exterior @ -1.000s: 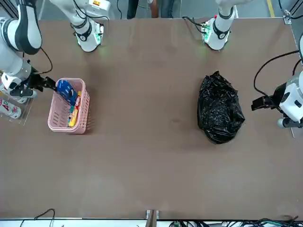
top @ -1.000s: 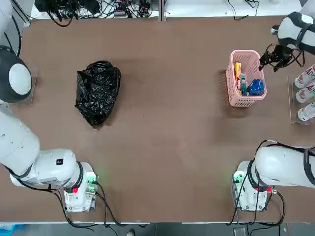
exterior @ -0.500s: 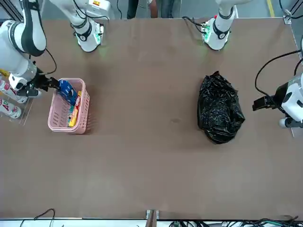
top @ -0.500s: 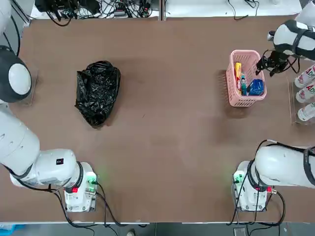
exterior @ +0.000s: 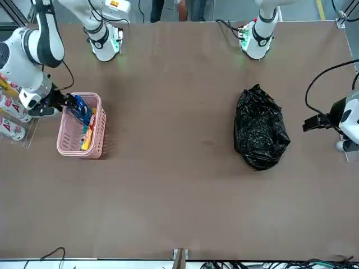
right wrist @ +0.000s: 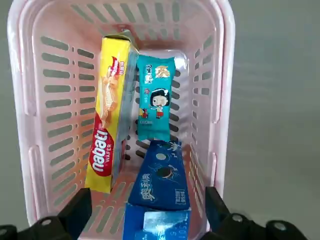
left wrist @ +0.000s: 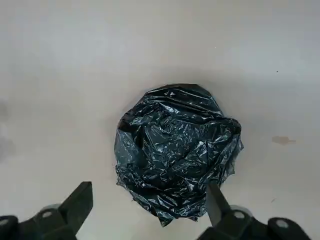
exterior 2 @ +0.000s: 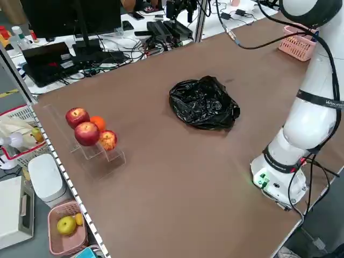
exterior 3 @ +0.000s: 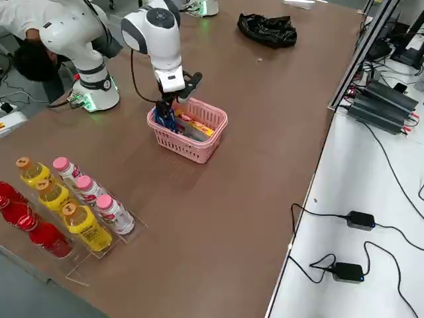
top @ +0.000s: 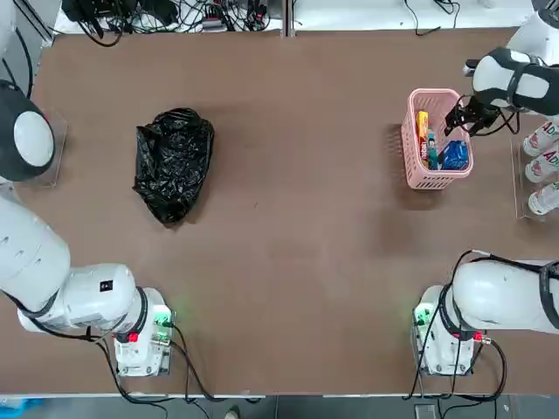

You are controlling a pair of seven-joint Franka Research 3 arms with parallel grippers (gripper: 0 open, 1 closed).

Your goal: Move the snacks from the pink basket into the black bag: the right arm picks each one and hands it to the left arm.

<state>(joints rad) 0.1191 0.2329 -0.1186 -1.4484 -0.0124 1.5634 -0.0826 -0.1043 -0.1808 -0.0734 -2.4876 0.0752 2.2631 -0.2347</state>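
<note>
Glossy black wrinkled plastic bag (top: 173,164) on left half of brown table (top: 288,209). Left gripper (left wrist: 150,210) above it, fingers wide, empty.

Small pink lattice plastic basket (top: 410,148) on right half, holds all three snacks: yellow wafer box (right wrist: 107,132), slim teal packet (right wrist: 154,97), blue packet (right wrist: 161,187). Packets lie lengthwise along basket.

Right gripper (right wrist: 145,212) over basket end, fingers wide, straddling blue packet, nearest one; likely first pick.

Bottles (top: 543,166) at right edge. Desk with cables (top: 175,13) beyond table.
</note>
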